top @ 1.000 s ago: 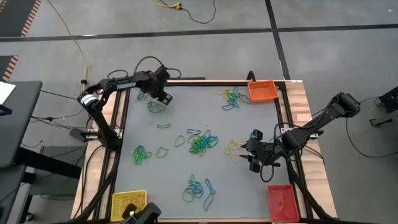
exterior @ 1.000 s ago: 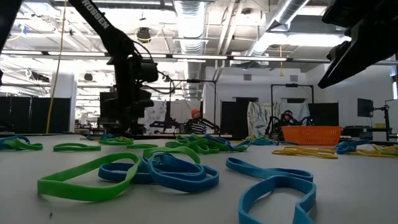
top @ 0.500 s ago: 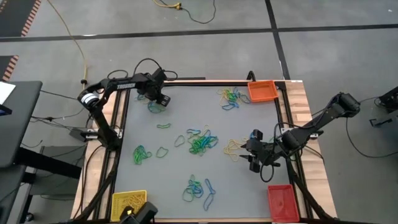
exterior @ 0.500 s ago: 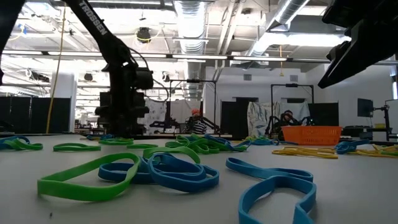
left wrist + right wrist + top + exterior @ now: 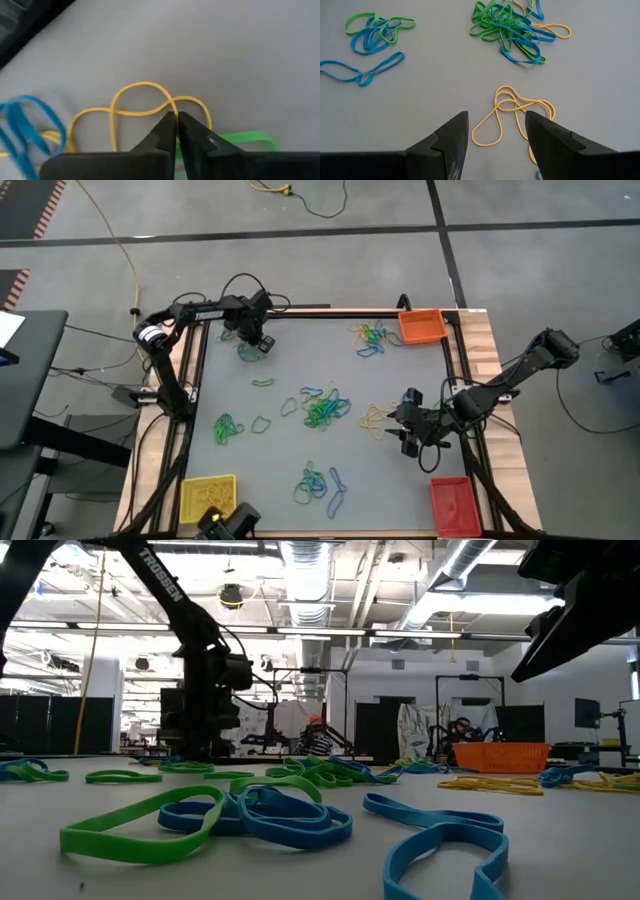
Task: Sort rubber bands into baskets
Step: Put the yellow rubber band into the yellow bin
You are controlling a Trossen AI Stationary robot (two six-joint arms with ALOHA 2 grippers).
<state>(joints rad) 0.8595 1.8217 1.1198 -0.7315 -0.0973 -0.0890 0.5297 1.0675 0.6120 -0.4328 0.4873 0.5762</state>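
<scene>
Only readable text was on the left arm (image 5: 165, 588): white letters down its dark link in the low view, looked like "TROSSEN". The same arm (image 5: 208, 307) had a tiny white label in the high view, with the same word. Nothing else had lettering.

Grey concrete floor (image 5: 300, 260) with dark seam lines, yellow cable (image 5: 110, 230) trailing across it. Grey table top (image 5: 300, 370) in a wooden frame (image 5: 490, 360). Open hall behind: exposed ceiling ducts (image 5: 310, 565), strip lights (image 5: 330, 632), white back wall (image 5: 420, 670), dark partitions (image 5: 60, 720).
</scene>
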